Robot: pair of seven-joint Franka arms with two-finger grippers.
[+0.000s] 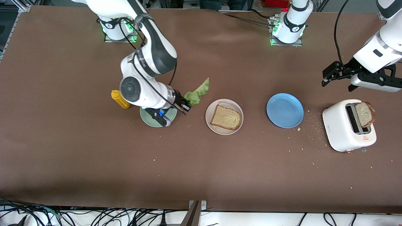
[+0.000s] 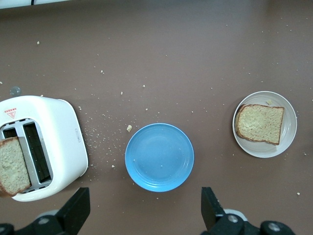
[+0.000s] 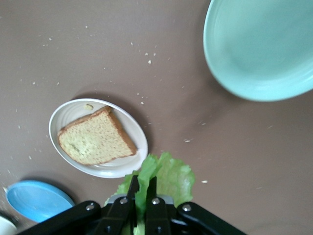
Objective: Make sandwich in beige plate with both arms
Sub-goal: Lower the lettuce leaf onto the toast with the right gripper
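Right hand (image 1: 185, 105) pinches lettuce (image 1: 198, 91) aloft beside the mint plate (image 1: 147, 118).

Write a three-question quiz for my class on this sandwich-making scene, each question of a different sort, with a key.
1. True or false: the right tool is shut on the lettuce leaf.
2. Where is the second bread slice? A) on the blue plate B) sticking up from the toaster C) on the mint-green plate
3. Fill in: the beige plate holds one ____.

Key:
1. True; the tool grips the leaf beside the mint-green plate.
2. B.
3. Bread slice, lying flat with no lettuce on it yet. The left tool, open, waits above the table near the toaster.
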